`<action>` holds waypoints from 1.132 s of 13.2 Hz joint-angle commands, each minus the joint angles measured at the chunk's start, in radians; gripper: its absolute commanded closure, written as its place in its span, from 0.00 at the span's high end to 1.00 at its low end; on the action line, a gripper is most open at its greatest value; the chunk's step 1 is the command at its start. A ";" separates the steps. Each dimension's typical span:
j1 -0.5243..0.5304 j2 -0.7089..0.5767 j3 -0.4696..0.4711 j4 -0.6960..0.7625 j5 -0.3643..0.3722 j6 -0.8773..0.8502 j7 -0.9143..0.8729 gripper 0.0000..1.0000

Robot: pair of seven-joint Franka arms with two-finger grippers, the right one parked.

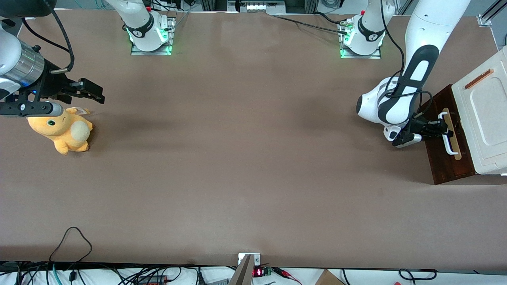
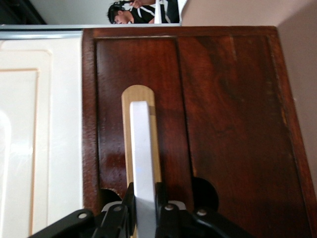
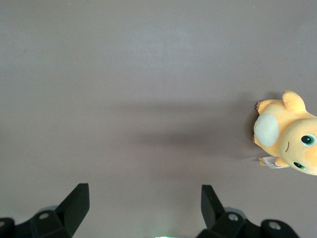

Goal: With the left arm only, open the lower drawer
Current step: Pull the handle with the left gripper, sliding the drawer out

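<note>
Left arm (image 1: 400, 95) reaches to cabinet (image 1: 485, 118) at working arm's end of table (image 1: 237, 158). Gripper (image 1: 440, 127) clamped narrow on white bar handle (image 2: 143, 158) of lower drawer (image 1: 447, 158); fingers (image 2: 130, 201) press both handle sides. Drawer interior not visible. Plush toy (image 1: 63, 128) sits toward parked arm's end.

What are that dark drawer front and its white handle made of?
The lower drawer looks like dark-stained, slightly glossy wood: grain and reflections show. Its white bar handle seems smooth plastic or painted metal, on a pale wood strip. The end effector is closed on the handle.
</note>
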 commanded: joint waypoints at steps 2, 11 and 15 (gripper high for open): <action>0.003 0.005 0.016 0.002 0.024 0.022 0.003 0.00; -0.046 -0.009 -0.118 0.042 -0.175 0.016 0.012 0.00; -0.067 -0.007 -0.206 0.047 -0.224 -0.039 0.012 0.00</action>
